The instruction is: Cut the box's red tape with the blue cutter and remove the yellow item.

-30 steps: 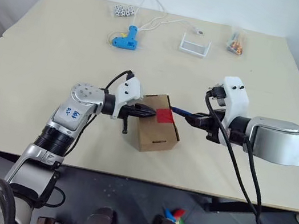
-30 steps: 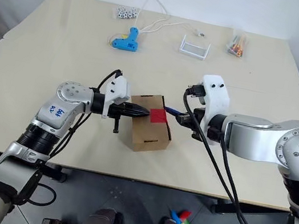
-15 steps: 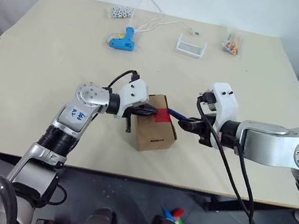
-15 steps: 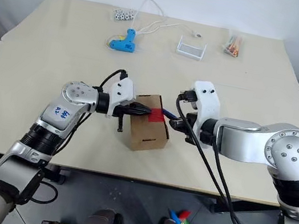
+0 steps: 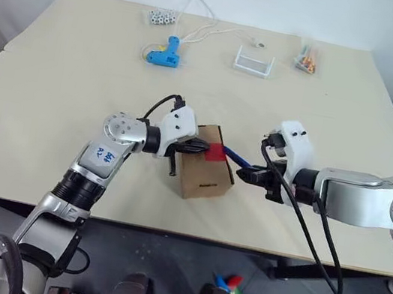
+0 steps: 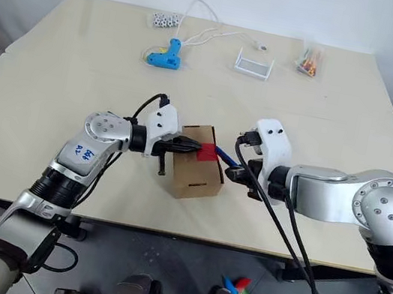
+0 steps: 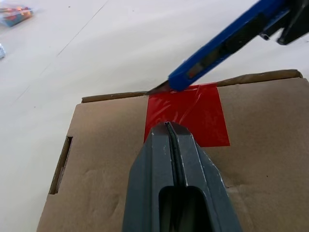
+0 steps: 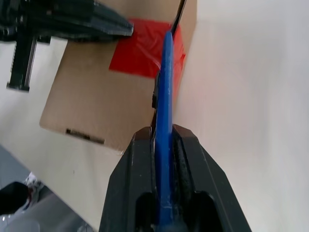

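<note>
Two claws meet at the box (image 5: 206, 172), which sits near the front middle of the desk (image 5: 62, 85). My left claw (image 7: 168, 129) is pressed together, its tip resting on the near-left edge of the red tape (image 7: 187, 114) on the box top. My right claw (image 8: 164, 137) pinches the blue cutter (image 8: 164, 116), whose blade tip touches the tape's far edge where the top meets the right side. Far back on the desk lie a light-blue glue gun (image 5: 164, 51) with a white cord, a small clear tray (image 5: 255, 61) and a packet of coloured bits (image 5: 308, 58)
</note>
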You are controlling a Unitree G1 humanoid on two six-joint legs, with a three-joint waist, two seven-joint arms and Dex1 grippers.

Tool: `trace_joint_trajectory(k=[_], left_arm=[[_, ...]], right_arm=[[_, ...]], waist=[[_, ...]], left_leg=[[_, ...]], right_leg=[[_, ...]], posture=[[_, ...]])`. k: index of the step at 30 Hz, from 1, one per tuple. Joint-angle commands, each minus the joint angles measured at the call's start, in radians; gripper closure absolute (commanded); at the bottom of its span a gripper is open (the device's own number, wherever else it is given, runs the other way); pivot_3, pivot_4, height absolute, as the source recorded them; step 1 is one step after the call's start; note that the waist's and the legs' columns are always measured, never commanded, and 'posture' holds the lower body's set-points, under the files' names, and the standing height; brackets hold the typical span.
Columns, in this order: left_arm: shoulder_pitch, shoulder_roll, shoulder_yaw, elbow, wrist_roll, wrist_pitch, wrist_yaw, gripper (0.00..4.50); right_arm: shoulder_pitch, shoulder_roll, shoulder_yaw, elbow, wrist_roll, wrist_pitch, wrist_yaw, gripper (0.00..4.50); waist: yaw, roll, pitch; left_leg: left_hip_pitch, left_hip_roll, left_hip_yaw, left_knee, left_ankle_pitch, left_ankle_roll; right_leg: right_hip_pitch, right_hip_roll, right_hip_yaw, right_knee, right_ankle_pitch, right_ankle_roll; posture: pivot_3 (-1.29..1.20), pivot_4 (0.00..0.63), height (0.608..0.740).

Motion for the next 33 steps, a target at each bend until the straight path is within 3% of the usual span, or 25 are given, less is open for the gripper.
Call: trace_joint_trajectory(k=[1,23,26,30,33], left_arm=[[0.046,-0.008,-0.056,0.022,0.031,0.031,-0.011,4.50],[0.042,-0.016,-0.041,0.039,0.031,0.033,-0.001,4.50],[0.038,-0.011,-0.035,0.041,0.032,0.009,-0.003,4.50],[0.035,0.014,-0.007,0.030,0.003,-0.008,-0.039,4.50],[0.030,0.043,0.031,0.025,-0.026,-0.010,-0.066,4.50]], right_arm=[[0.007,-0.027,0.031,-0.059,0.040,0.033,0.078,4.34],[0.109,-0.364,0.019,-0.148,0.040,-0.029,0.419,4.34],[0.038,-0.335,-0.056,-0.068,0.040,-0.002,0.497,4.34],[-0.015,-0.466,-0.164,0.089,0.040,0.135,0.635,4.34],[0.057,-0.551,-0.252,0.185,0.040,0.163,0.650,4.34]], waist=[[0.000,0.000,0.000],[0.002,-0.001,-0.001],[0.002,-0.001,-0.001],[0.006,0.000,-0.001],[0.005,-0.001,-0.001]], left_leg=[[0.000,0.000,0.000,0.000,0.000,0.000],[0.000,0.000,0.000,0.001,0.000,0.000],[0.000,0.000,0.000,0.001,0.000,0.000],[0.000,0.000,0.000,0.001,0.000,0.001],[-0.001,0.000,-0.001,0.001,-0.001,0.001]], right_leg=[[0.000,0.000,0.000,0.000,0.000,0.000],[0.001,0.000,0.000,-0.002,0.000,0.000],[0.001,0.000,0.000,-0.003,0.000,0.000],[0.001,0.000,0.001,-0.004,0.000,-0.001],[0.001,-0.001,-0.001,-0.004,0.000,-0.001]], posture=[[0.00,0.150,0.740],[0.00,0.150,0.740],[0.00,0.150,0.740],[0.00,0.150,0.740],[0.00,0.150,0.740]])
